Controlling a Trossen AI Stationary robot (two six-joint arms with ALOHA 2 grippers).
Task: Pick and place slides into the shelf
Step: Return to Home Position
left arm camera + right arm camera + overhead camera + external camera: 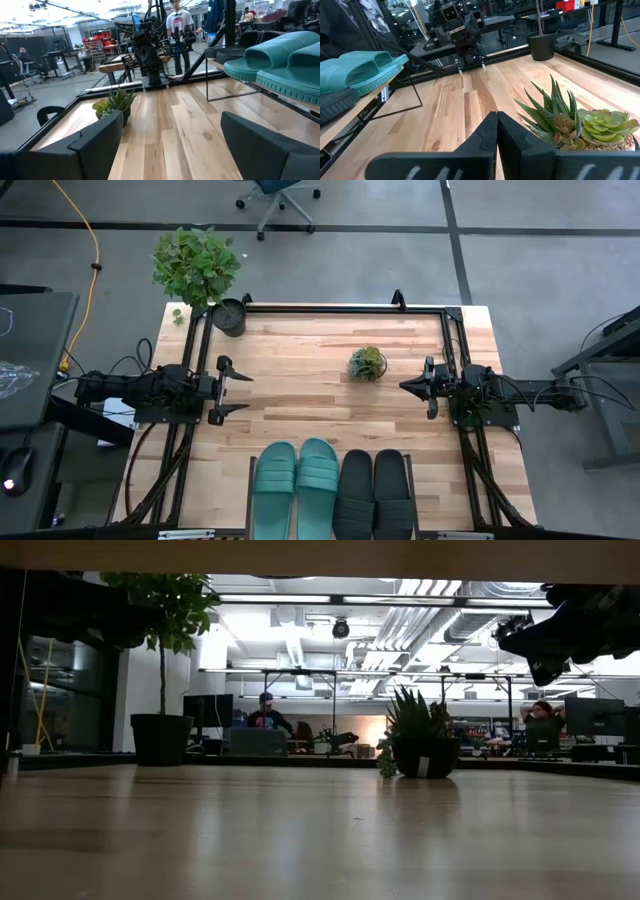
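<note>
4 slides [333, 490] on shelf [249, 490], well apart from spread left gripper [247, 393], pressed-together right gripper [404, 387].

The table [300, 395] is carrying a succulent [367, 363] right of centre and a large potted plant [229, 317] far left. The near shelf [248, 495] is holding teal slides [275, 490] left, black slides [393, 492] right.

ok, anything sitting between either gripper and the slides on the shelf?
Nothing visible. Only bare tabletop separates the left gripper and right gripper from the four slides on the shelf. The small potted plant stands near the right gripper, away from the shelf side.
</note>
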